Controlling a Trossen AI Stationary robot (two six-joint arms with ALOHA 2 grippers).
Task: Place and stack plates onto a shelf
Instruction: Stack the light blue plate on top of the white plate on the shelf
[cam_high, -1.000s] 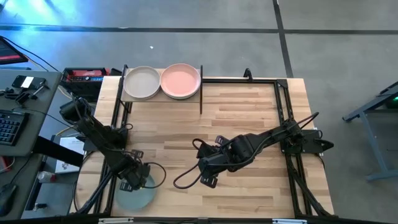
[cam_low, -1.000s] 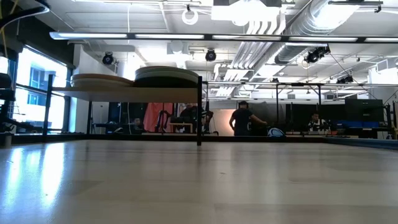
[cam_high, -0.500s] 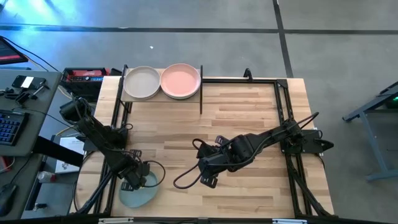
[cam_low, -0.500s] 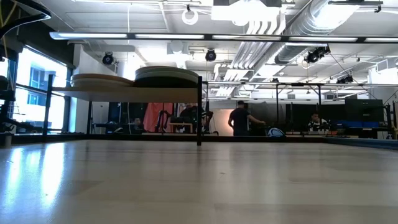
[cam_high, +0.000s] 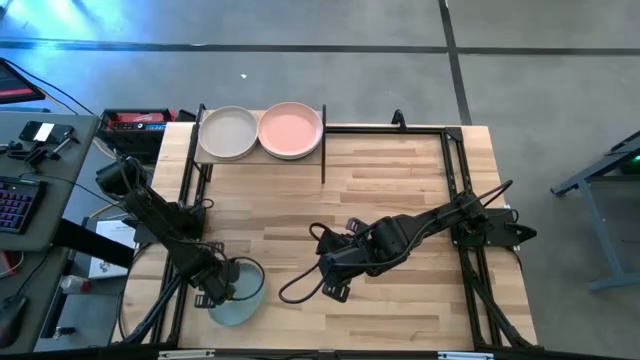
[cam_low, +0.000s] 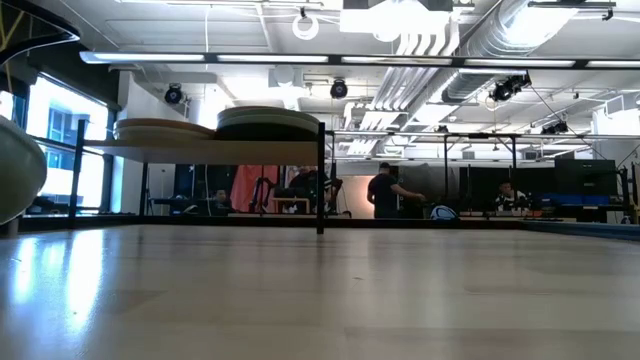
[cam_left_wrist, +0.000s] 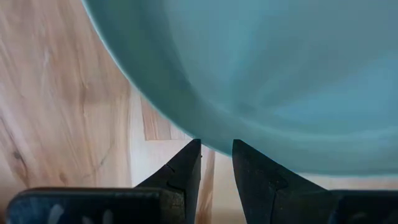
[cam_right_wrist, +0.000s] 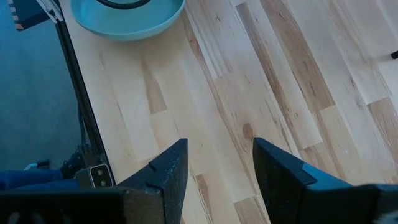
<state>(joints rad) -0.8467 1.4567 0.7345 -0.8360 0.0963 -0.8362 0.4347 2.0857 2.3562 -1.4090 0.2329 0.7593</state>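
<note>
A pale grey-green plate (cam_high: 243, 300) is at the table's near left, held by my left gripper (cam_high: 216, 291), which is shut on it. In the low view the plate's edge (cam_low: 15, 170) shows at the far left, raised and tilted. It fills the left wrist view (cam_left_wrist: 267, 68). The shelf (cam_high: 262, 158) stands at the far left with a beige-grey plate (cam_high: 228, 132) and a pink plate (cam_high: 291, 130) side by side on its board (cam_low: 210, 148). My right gripper (cam_high: 333, 290) waits open over the table's middle, near the front, and its wrist view shows the held plate farther off (cam_right_wrist: 127, 15). My left gripper (cam_left_wrist: 214, 146) pinches the plate's rim (cam_left_wrist: 186, 127) between its two fingertips. The plate reaches away from the fingers toward the table's right. It is raised and tilted. I cannot tell whether its lowest edge touches the table.
A black metal frame (cam_high: 452, 180) runs along the table's sides and back. A dark cable loop (cam_high: 293, 291) lies beside my right gripper. Bare wood (cam_high: 400, 180) stretches between the shelf and the arms. People stand in the room far behind the table (cam_low: 385, 195).
My left gripper has moved a little toward the table's right with the grey-green plate. The plate has come up from the near left edge and shifted right and farther in. Its tilted edge has risen into the low view.
</note>
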